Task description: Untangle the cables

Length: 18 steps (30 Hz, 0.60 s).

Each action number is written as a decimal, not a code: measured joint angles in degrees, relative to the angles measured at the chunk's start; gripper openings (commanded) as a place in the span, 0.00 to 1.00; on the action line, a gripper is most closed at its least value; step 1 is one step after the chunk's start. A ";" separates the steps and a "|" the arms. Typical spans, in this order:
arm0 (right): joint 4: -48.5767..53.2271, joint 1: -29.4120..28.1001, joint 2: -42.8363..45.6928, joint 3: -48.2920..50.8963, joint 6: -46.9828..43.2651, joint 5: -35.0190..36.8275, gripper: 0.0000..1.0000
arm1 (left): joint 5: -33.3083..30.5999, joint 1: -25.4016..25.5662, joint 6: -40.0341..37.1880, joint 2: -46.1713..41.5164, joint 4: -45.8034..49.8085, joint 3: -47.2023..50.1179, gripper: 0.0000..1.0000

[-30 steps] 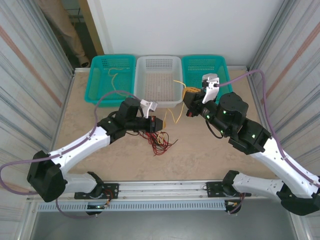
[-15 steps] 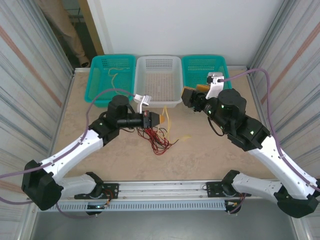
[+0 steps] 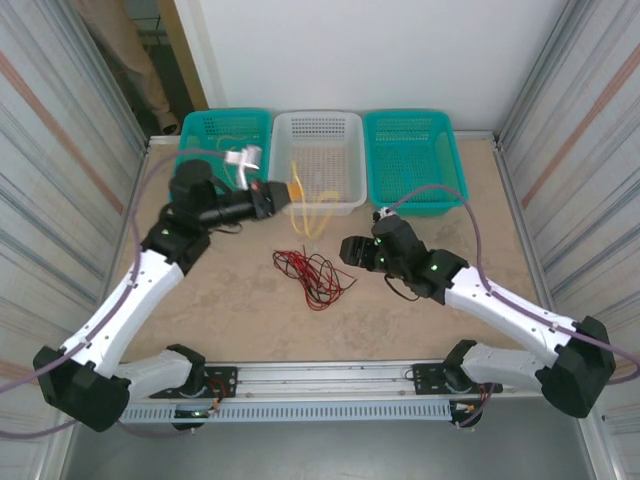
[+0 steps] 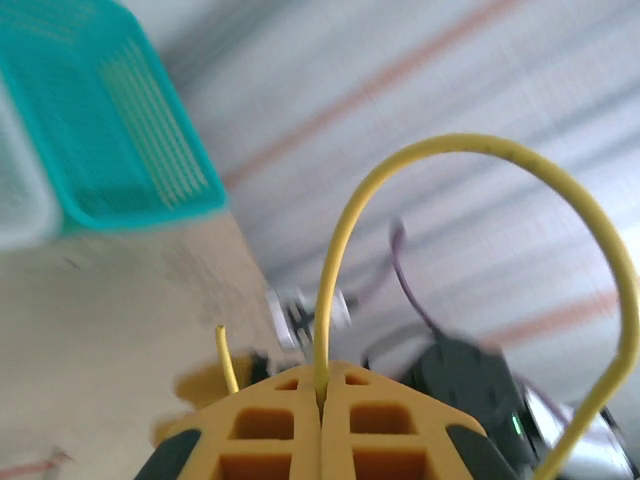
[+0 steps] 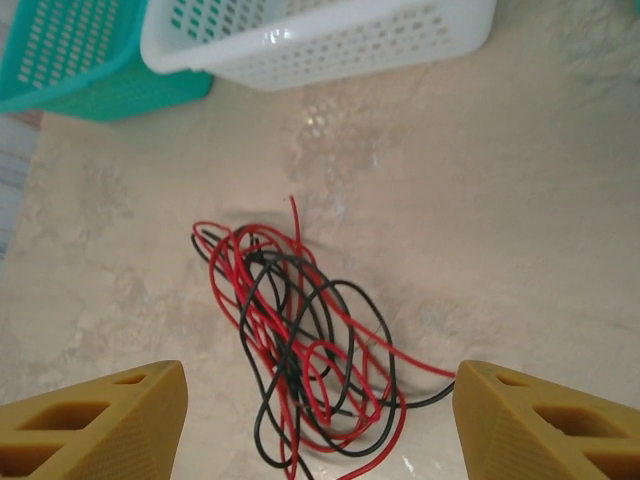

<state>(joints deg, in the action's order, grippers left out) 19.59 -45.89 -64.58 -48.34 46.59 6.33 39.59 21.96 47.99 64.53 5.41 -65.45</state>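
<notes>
Several red and black cables [image 5: 288,350] lie tangled by the spread right hand [image 5: 320,400]; left hand [image 4: 320,390] pinches a yellow cable [image 4: 450,146].

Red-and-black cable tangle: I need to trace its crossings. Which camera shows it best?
The right wrist view: the red-and-black tangle lies large and sharp before the open right pincer. The top external view shows it whole but small.

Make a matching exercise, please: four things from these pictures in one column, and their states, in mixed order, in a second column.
1 yellow cable
2 red and black cables
3 left gripper
4 right gripper

a open
b tangled on the table
c shut
d gripped and hanging

Pairs: 1-d, 2-b, 3-c, 4-a
</notes>
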 measured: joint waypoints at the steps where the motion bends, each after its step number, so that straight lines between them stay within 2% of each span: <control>1: 0.28 -0.33 -0.81 -0.26 0.59 0.04 0.71 | -2.08 -2.62 -0.74 0.24 2.54 -2.03 0.00; 3: 1.51 -0.98 -2.69 -1.57 1.38 0.76 0.75 | -6.12 -7.08 -2.21 1.73 6.60 -5.73 0.00; 6: 8.15 -3.61 -6.93 -7.43 4.02 7.34 0.81 | -10.73 -13.22 -2.91 6.78 9.57 -9.88 0.00; 10: 16.37 -9.25 -12.37 -17.22 5.95 16.85 0.82 | -12.09 -20.48 -0.07 16.83 9.29 -10.62 0.00; 14: 20.39 -12.41 -13.97 -19.54 5.95 22.51 0.81 | -13.79 -24.90 2.40 27.04 10.01 -12.11 0.00; 18: 21.81 -12.50 -13.94 -18.40 5.90 24.09 0.81 | -15.45 -26.43 3.13 33.24 10.67 -15.98 0.00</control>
<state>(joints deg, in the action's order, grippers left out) 41.41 -58.39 -78.52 -66.74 52.49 30.41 24.14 -4.47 51.11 97.78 16.08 -81.43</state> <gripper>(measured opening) 0.811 0.064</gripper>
